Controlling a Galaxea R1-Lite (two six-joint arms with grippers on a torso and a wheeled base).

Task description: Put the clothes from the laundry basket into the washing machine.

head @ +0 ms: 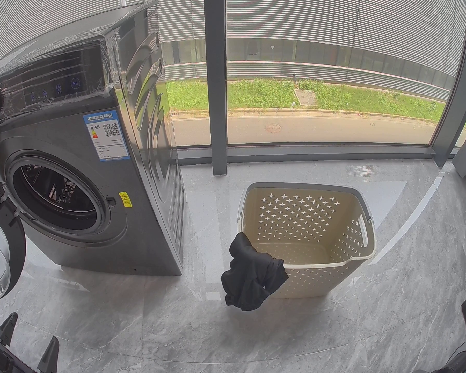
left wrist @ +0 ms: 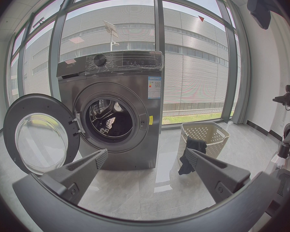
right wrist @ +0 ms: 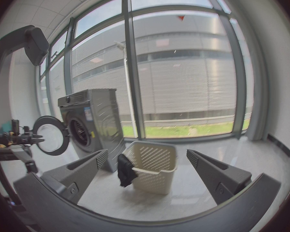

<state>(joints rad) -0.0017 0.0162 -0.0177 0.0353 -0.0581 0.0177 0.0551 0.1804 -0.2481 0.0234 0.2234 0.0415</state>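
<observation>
black garment [head: 253,278] hangs over the basket [head: 300,185] rim, on the side nearest the open washer [head: 134,234]. left end effector [left wrist: 145,154] and right end effector [right wrist: 146,155] are wide open, empty, well apart from it; best to pinch the bunched fold at the rim

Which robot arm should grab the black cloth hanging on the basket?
Probably the right. The black cloth hangs over the corner of the laundry basket nearest the washing machine, whose open door is on the left. The right gripper is open.
</observation>
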